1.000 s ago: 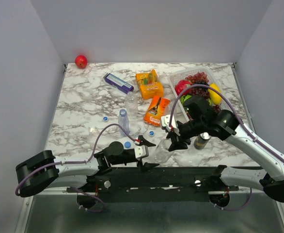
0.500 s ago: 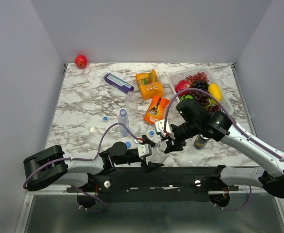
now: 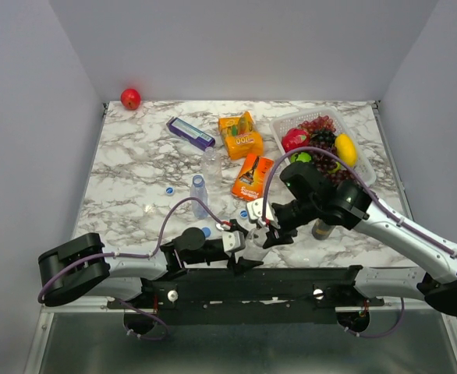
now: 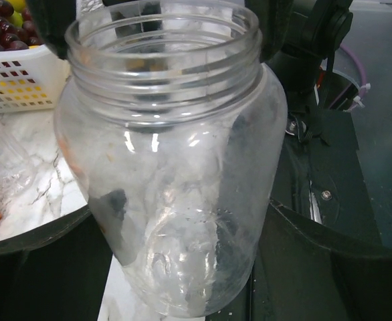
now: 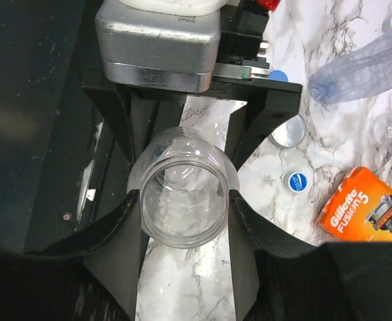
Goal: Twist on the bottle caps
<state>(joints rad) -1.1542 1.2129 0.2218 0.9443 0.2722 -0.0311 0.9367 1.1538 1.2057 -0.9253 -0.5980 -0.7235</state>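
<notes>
Between the fingers of the left gripper [image 4: 182, 267], the bottle [image 4: 172, 167] is not yet clamped, mouth aimed at the right gripper [image 5: 184, 200]; the neck is being straddled by its fingers; pinching cannot be told.

Marble table [image 3: 127, 167]: red ball [image 3: 130, 98] far-left corner, purple box [image 3: 189, 132], orange packs [image 3: 241, 135], fruit basket [image 3: 291, 118], clear bottles [image 3: 200, 195], blue caps [image 3: 169, 189], can [image 3: 320, 228].

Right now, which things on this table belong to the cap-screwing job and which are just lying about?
Job: uncapped clear bottle at the near edge; two slim clear bottles; loose blue caps.
Lying about: red ball; purple box; orange pack; razor pack; fruit basket; dark can.
</notes>
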